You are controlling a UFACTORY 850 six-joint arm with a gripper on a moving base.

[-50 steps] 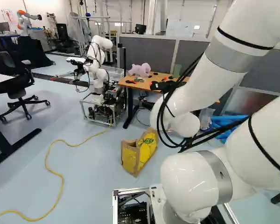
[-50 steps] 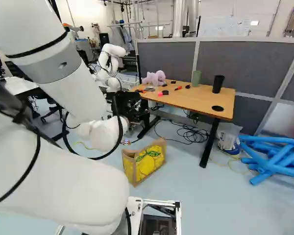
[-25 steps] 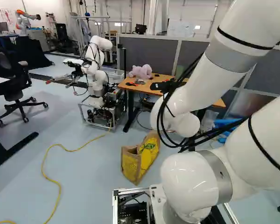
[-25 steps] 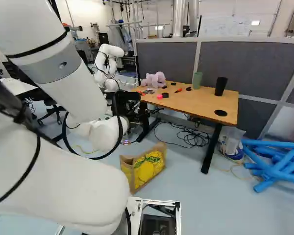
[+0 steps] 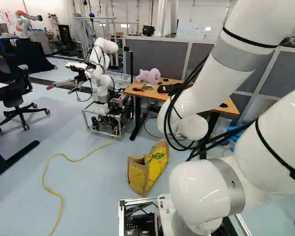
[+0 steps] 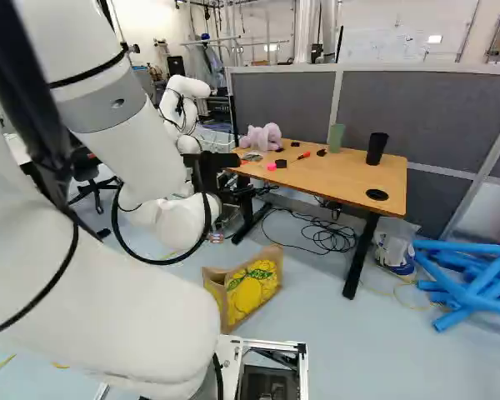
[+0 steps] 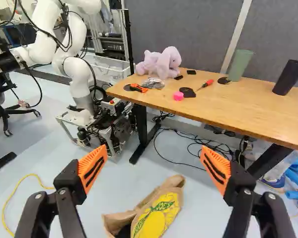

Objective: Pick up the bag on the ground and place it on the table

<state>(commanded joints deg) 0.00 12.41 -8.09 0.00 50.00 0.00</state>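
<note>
Grey partition (image 6: 417, 108) across a pale blue-grey floor (image 6: 375, 350).
Behind it rises a white wall (image 6: 154, 21); before it stands the wood-topped, black-legged surface (image 6: 333, 177), and a black swivel chair (image 5: 14, 93) at the far left of the left base view.

Smooth matt wood tabletop (image 7: 228, 104), crinkled brown paper bag (image 7: 161, 213), glossy white arm (image 5: 206, 191).
</note>
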